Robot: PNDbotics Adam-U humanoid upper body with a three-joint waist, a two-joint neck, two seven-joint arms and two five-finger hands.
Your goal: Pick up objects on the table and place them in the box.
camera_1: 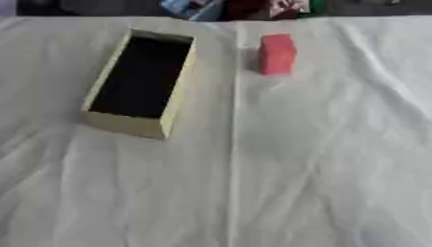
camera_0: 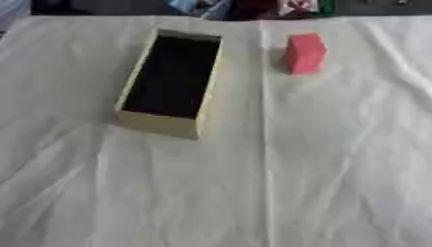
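Observation:
A long cream-coloured box [camera_0: 162,124] with a dark inside lies open on the white cloth, left of the middle, its long side running away from me. Nothing shows inside it. A red block [camera_0: 303,53] stands upright on the cloth to the right of the box's far end, apart from it. Neither of my hands shows in either view.
A wrinkled white cloth [camera_0: 278,183] covers the whole table, with a crease running down its middle. Beyond the far edge lie several coloured items [camera_0: 245,7] on a dark ground.

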